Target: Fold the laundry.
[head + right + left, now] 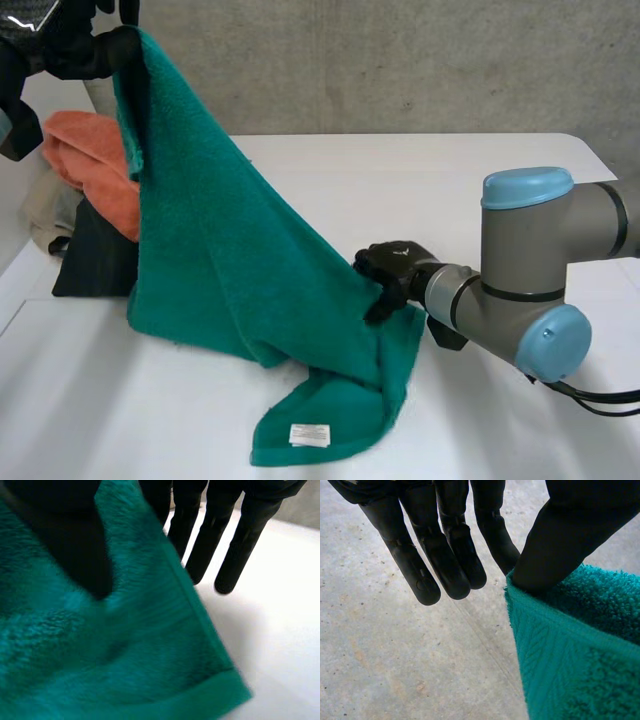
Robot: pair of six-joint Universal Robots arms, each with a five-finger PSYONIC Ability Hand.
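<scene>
Teal terry towel hangs taut from raised corner, slanting to white bench; lower end lies flat, white label up. Orange towel, dark cloth heaped beside.

High at left, left hand pinches towel corner; right hand is open around its edge low at centre; towel foot on desk; clothes pile behind towel, left.

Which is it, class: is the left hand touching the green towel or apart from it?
Touching. In the left wrist view the thumb of the left hand presses on the green towel at its hemmed edge, with no gap.
</scene>
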